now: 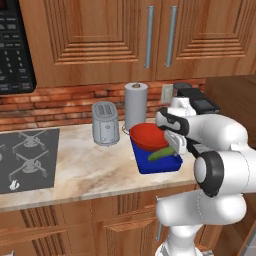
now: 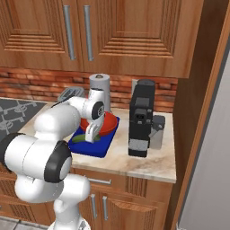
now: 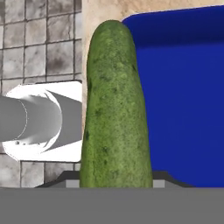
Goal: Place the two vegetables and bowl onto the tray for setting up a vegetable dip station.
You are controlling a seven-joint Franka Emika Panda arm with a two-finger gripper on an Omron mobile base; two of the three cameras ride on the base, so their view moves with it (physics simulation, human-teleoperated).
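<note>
A dark green cucumber (image 3: 116, 109) stands lengthwise between my fingertips (image 3: 70, 183), and my gripper (image 1: 169, 149) is shut on it. It hangs tilted over the front part of the blue tray (image 1: 157, 166); whether it touches the tray I cannot tell. In the hand view the cucumber lies along the tray's (image 3: 183, 100) left edge, with floor tiles beyond. The glossy red bowl (image 1: 148, 136) sits on the back half of the tray. From the right base view, the cucumber (image 2: 81, 138) shows under my gripper (image 2: 92, 134), in front of the bowl (image 2: 108, 122) on the tray (image 2: 98, 147).
A silver toaster (image 1: 105, 124) and a paper towel roll (image 1: 136, 105) stand just left of and behind the tray. A black coffee machine (image 2: 141, 119) stands close on the tray's right. The grey stovetop (image 1: 27, 157) lies far left. The counter's front edge runs just before the tray.
</note>
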